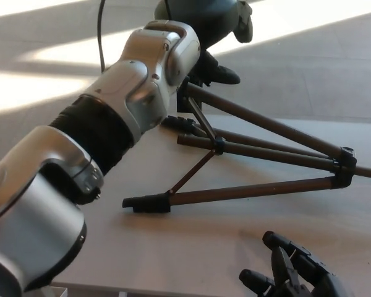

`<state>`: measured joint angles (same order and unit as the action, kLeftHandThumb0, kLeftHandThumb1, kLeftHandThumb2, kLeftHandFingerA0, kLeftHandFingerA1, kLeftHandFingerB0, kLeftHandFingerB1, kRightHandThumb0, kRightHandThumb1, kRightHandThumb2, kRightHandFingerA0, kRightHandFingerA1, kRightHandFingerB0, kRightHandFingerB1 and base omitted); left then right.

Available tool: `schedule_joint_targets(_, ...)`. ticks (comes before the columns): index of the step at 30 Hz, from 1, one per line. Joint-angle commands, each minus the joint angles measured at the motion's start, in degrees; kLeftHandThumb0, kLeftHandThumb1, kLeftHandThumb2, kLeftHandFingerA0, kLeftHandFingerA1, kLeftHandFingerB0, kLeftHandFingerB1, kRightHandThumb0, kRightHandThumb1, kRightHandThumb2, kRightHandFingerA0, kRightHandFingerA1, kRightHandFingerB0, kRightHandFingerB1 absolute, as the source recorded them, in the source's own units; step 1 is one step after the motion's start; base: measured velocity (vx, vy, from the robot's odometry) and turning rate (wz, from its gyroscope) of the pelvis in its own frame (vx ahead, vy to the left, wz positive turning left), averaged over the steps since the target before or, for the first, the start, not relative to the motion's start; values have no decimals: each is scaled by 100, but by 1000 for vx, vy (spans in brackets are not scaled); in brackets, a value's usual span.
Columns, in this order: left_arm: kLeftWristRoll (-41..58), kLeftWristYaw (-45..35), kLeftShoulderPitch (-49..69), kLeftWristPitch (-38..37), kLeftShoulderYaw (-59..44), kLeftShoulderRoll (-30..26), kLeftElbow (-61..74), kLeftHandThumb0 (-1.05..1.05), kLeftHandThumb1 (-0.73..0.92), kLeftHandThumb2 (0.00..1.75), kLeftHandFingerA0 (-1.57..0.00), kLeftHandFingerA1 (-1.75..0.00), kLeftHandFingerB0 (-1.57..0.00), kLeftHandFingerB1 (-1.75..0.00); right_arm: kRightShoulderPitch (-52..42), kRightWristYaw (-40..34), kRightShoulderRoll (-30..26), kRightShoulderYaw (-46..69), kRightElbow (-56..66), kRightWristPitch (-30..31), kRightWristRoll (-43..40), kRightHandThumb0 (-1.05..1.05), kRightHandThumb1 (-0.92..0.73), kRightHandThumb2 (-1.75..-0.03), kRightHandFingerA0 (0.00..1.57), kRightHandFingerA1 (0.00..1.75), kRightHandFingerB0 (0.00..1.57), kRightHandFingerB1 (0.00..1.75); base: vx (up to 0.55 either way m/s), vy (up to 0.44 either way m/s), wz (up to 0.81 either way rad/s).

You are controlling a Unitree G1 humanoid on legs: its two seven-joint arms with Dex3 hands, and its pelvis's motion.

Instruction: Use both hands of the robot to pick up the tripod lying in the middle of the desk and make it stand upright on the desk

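The tripod lies on its side in the middle of the light wooden desk. Its brown legs are spread and its black feet point left. The legs meet at a black joint on the right. My left arm reaches diagonally across the view, and my left hand hovers over the raised upper leg's far end. The arm hides where hand and tripod meet. My right hand is open at the desk's near right edge, below the tripod and apart from it.
Grey floor with bright sunlit patches lies beyond the desk's far edge. A black cable hangs at the upper left. My left forearm blocks most of the left side of the view.
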<state>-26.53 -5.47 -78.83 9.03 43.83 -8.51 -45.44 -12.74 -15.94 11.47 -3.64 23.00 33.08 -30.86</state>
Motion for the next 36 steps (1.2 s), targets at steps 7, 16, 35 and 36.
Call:
schedule_joint_targets(7, -652, 402, -96, -443, -252, 456, -510, -69, 63, 59, -50, -72, -52, -53, -202, -12, 458, -59, -71, -224, -171, -62, -65, -60, 71, 82, 64, 59, 0, 0, 0)
schedule_joint_targets(16, -1194, 234, 175, -619, 111, 234, -788, -69, 58, 58, -54, -89, -56, -62, -249, -85, 556, -85, -96, -200, -301, -60, -64, -60, 76, 84, 64, 55, 0, 0, 0)
schedule_joint_targets(35, -1444, 236, 477, -551, 35, 777, -1429, -74, 59, 59, -23, -44, -24, -31, -142, -365, 566, -129, -63, -276, -354, -61, -62, -59, 79, 87, 65, 55, 0, 0, 0)
schedule_joint_targets(36, -1444, 263, 475, -556, 8, 794, -1421, -75, 59, 60, -24, -45, -24, -31, -130, -385, 566, -125, -63, -270, -359, -61, -62, -58, 79, 86, 66, 55, 0, 0, 0)
